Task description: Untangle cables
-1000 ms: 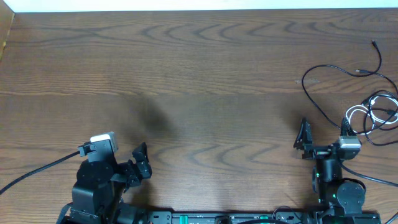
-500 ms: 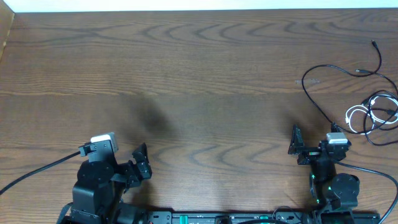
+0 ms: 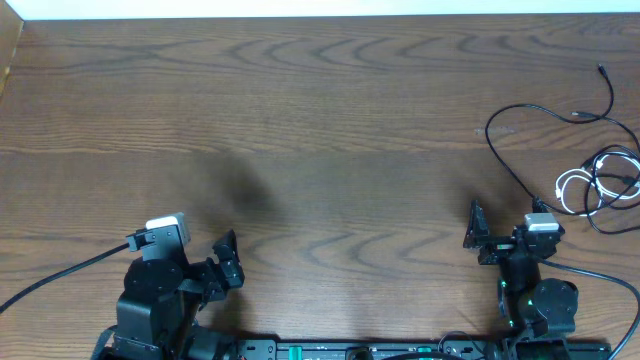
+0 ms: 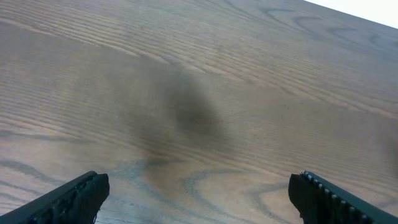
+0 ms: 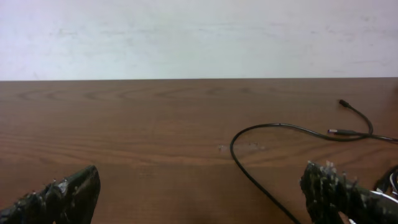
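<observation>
The cables lie at the table's right side. A long black cable [image 3: 488,130] loops from the far right edge toward the middle. It joins a tangle of a white cable [image 3: 562,188] and a second black cable [image 3: 612,172]. My right gripper [image 3: 476,232] is open and empty, left of the tangle and not touching it. In the right wrist view the long black cable [image 5: 231,149] curves between the open fingers [image 5: 199,199], with its plug ends at the far right. My left gripper [image 3: 226,262] is open and empty at the front left, over bare wood [image 4: 199,199].
The wooden table [image 3: 320,120] has a white strip along its far edge. A thick black arm cable [image 3: 60,272] runs off the front left. The arm bases stand at the front edge.
My right arm has shifted a little to the left, away from the tangle, then held still. The cables and the left arm have not moved.
</observation>
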You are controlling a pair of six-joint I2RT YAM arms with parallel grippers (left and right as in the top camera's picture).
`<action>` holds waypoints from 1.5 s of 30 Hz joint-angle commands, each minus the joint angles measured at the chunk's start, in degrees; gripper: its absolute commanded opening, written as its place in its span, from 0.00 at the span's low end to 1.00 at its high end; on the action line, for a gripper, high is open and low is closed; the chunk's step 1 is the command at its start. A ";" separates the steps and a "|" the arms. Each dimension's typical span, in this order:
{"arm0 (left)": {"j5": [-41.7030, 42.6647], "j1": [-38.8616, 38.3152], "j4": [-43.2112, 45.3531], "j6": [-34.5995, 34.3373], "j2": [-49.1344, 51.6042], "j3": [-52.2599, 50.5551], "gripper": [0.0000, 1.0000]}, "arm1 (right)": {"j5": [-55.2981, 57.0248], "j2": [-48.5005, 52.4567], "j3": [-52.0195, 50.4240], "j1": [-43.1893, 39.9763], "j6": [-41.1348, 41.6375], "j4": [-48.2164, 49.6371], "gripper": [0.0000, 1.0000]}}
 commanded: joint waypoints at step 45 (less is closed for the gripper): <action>7.26 17.29 58.51 8.83 -23.78 -44.15 0.98 | -0.55 -0.42 -0.07 0.39 -0.72 -0.28 0.99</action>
